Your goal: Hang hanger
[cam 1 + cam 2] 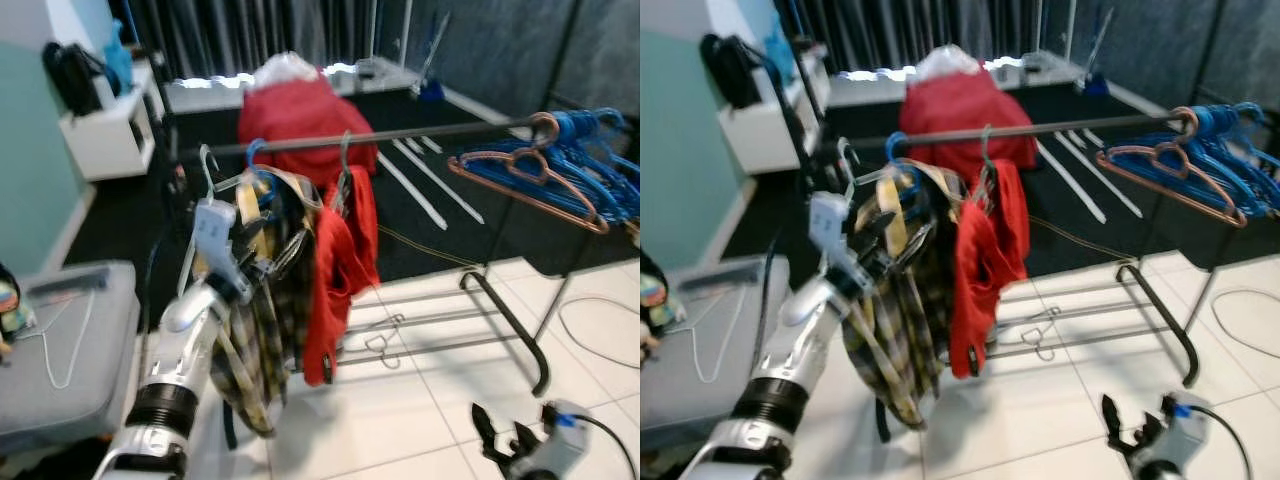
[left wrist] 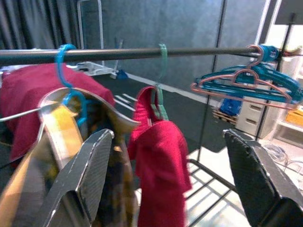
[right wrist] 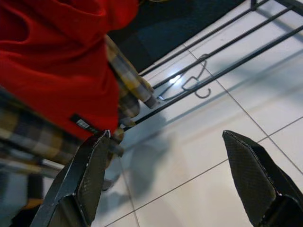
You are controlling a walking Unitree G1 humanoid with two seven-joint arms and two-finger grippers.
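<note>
A dark rail (image 1: 420, 133) runs across the clothes rack. A blue hanger (image 1: 255, 160) hooks over it and carries a plaid shirt (image 1: 255, 330). Beside that, a green hanger (image 2: 162, 80) holds a red garment (image 1: 340, 260). My left gripper (image 1: 250, 262) is raised against the plaid shirt's shoulder, just below the rail. In the left wrist view the left gripper (image 2: 170, 137) is open with nothing between its fingers, and the blue hook (image 2: 64, 56) sits on the rail. My right gripper (image 1: 500, 435) hangs low over the tiles, open and holding nothing.
Several blue hangers and a copper one (image 1: 540, 175) crowd the rail's right end. A wire hanger (image 1: 385, 345) lies on the rack's lower bars. Another wire hanger (image 1: 60, 340) rests on a grey cushion at left. A red pile (image 1: 300, 105) sits behind, and a cable (image 1: 600, 330) lies on the floor.
</note>
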